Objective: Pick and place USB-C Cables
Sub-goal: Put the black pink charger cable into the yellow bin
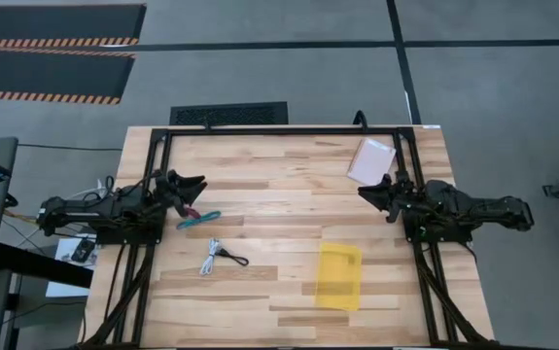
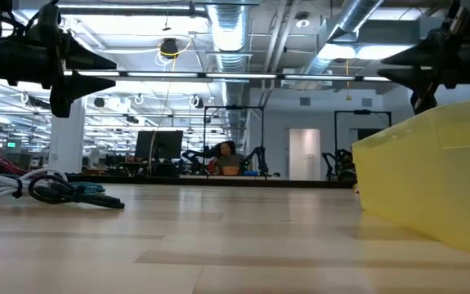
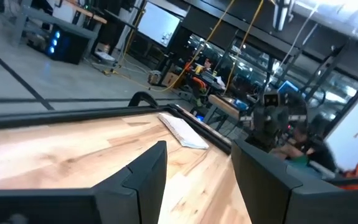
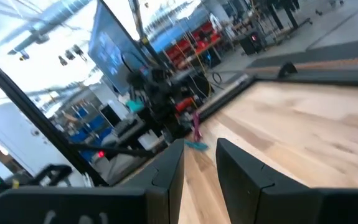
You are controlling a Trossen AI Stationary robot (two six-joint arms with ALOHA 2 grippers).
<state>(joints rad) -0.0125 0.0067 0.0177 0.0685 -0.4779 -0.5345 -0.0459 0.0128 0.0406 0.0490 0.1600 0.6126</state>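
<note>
Several cable bundles lie flat on the wooden table left of centre: a red cable (image 1: 189, 211) and a teal cable (image 1: 200, 220) side by side, with a white cable (image 1: 210, 257) and a black cable (image 1: 233, 258) nearer the near edge. In the low view they form a heap (image 2: 51, 189). My left gripper (image 1: 193, 185) hovers open above the table, just beyond the red and teal cables. My right gripper (image 1: 368, 192) hangs open over the table's right part, clear of everything. The right wrist view shows the teal cable (image 4: 197, 145) far ahead.
A translucent yellow tray (image 1: 339, 276) sits on the table's near right part and looms large in the low view (image 2: 431, 175). A pale pink packet (image 1: 371, 160) lies near the far right corner, beside my right gripper. A black frame (image 1: 260, 131) runs along the far edge.
</note>
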